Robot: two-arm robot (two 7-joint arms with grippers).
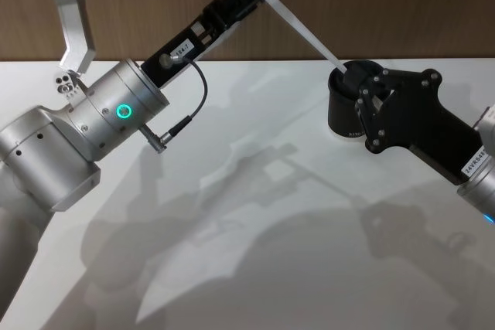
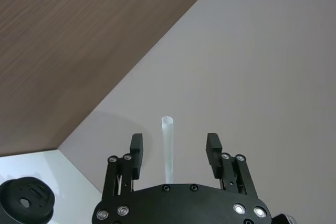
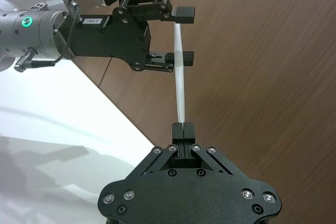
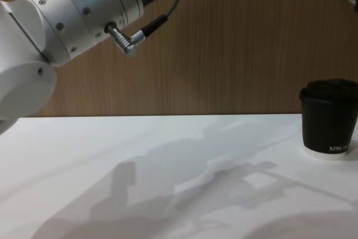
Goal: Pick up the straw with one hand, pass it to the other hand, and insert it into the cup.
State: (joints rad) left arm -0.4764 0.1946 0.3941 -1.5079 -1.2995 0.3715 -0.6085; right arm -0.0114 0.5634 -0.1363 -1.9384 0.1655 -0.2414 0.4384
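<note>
one straw (image 3: pixel 179 72) is pictured slanting through the air at the upper centre of the head view. its lower end is hidden between the fingers of the right gripper (image 3: pixel 182 128), which are pressed shut on it. a short piece is caught at the upper right corner of the chest view, cut by the frame. higher up, the straw is flanked by the left gripper (image 2: pixel 174 141), its two fingers spread wide and clear of the tube on both sides. one cup (image 1: pixel 340 110) is stood on the white table (image 1: pixel 255 214) at right, partly covered by the right gripper. whether the straw touches the lid cannot be told. two grippers are counted.
</note>
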